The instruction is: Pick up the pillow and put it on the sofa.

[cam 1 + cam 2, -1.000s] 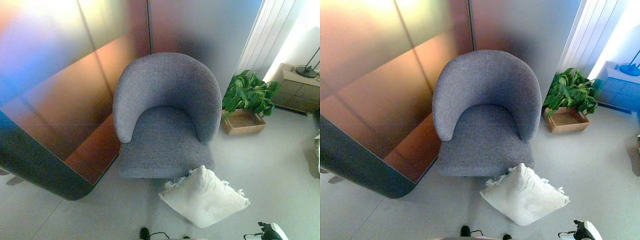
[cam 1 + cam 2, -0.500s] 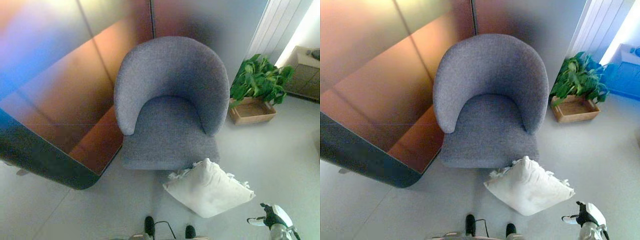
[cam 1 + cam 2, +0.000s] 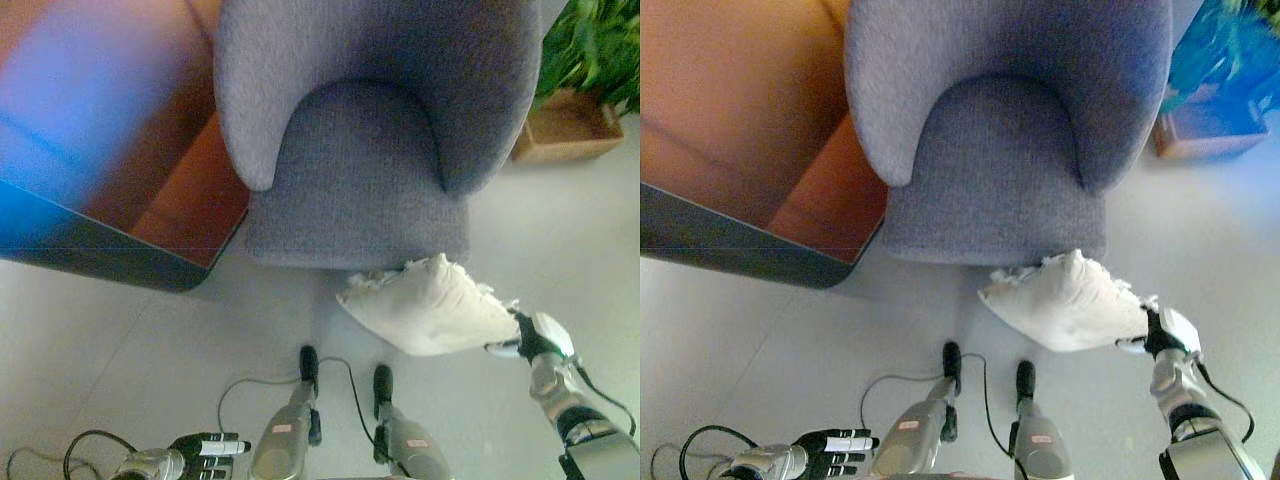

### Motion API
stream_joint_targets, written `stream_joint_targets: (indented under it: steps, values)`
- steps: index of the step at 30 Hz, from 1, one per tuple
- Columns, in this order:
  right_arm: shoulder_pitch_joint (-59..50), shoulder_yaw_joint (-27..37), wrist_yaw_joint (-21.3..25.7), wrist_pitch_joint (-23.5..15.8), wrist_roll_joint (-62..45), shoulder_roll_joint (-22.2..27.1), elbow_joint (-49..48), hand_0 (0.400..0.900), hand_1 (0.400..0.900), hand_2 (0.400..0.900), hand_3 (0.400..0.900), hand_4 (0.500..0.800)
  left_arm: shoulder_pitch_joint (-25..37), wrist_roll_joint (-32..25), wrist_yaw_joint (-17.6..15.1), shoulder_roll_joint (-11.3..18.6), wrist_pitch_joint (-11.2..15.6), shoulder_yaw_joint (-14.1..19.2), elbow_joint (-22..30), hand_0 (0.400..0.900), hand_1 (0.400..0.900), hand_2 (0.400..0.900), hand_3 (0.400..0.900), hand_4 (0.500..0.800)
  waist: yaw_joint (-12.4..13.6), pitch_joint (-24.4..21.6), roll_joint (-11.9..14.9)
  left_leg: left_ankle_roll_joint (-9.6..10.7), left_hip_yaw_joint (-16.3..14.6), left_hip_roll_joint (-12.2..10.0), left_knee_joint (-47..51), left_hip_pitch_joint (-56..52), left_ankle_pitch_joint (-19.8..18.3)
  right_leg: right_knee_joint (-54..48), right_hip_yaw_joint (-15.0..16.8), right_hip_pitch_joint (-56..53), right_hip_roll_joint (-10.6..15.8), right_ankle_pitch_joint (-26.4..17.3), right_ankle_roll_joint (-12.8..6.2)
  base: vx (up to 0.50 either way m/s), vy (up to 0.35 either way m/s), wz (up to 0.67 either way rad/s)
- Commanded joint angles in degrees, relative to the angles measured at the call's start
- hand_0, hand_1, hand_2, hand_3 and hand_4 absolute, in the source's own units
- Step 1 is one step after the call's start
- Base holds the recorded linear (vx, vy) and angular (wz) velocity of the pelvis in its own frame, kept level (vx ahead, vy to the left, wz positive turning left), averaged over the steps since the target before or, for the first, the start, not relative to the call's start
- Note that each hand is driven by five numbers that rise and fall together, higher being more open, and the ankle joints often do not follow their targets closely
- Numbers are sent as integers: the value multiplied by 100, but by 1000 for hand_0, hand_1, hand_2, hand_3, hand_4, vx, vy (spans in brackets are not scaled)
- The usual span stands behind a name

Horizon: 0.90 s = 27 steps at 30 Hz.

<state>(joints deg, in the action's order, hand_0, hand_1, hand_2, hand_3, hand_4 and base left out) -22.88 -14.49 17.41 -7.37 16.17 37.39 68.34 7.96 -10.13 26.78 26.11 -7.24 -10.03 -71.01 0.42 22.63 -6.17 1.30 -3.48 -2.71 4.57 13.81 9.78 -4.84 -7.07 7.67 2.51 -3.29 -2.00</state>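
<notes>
While my right hand [image 3: 1168, 335] lay against the right corner of the soft white fringed pillow [image 3: 1070, 303], I could not tell whether its fingers were curled onto the fabric or only touching it, because the corner hid them. That pillow lay on the pale grey floor [image 3: 120, 360], its far corner just touching the near edge of the grey upholstered tub armchair [image 3: 370, 150], which served as the sofa and had its seat free. My left hand [image 3: 835, 452] hung low at the near left, well apart from the pillow, its white-tipped fingers straight and released, holding nothing.

To do this step well, I judged I needed a deep pinch through the stuffing and not just the fringe, since a soft cushion sags and slips from a shallow hold. Bringing the left hand under the pillow's left side would have shared the load. The lift had to clear the seat's near edge before moving far. A green potted plant in a wooden tray [image 3: 575, 90] stood at the far right, out of the way.
</notes>
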Motion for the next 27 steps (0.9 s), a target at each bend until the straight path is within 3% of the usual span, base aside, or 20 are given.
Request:
stream_joint_targets:
  steps: [1, 11, 17, 27]
  values:
    - [-441, -191, 261, -30, -275, 823, -283, 900, 900, 900, 900, 800, -23, -176, 96, 465, -72, -291, -295, 900, 900, 900, 900, 800, 53, 112, 240, 141, 32, 123, 43, -34, -479, 101, -68, 670, 290, -346, -354, -140, -8, -4]
    - [-1185, -332, 134, 173, -468, 1568, -615, 900, 900, 900, 900, 800, 262, -726, 65, 535, -30, -373, -42, 900, 900, 900, 900, 800, 133, 586, 17, 143, 114, 229, 43, 758, -157, 940, -203, 1755, 402, -197, -346, -96, 12, 6]
    - [-1677, -435, 54, 192, -473, 1930, -752, 900, 900, 900, 900, 800, 174, -846, 26, 368, 46, -493, 117, 900, 900, 900, 900, 800, 152, 692, -183, 175, 93, 255, -17, 1084, -69, 1123, -193, 2149, 452, -173, -358, -39, 50, 4]
    - [-2388, -644, -131, 253, -670, 2090, -1192, 900, 900, 900, 900, 800, 94, -1035, -216, 147, 155, -644, 340, 900, 900, 900, 900, 800, 151, 716, -401, 187, 75, 302, -34, 1404, 2, 1215, -79, 2525, 475, -182, -379, -27, 69, -1]
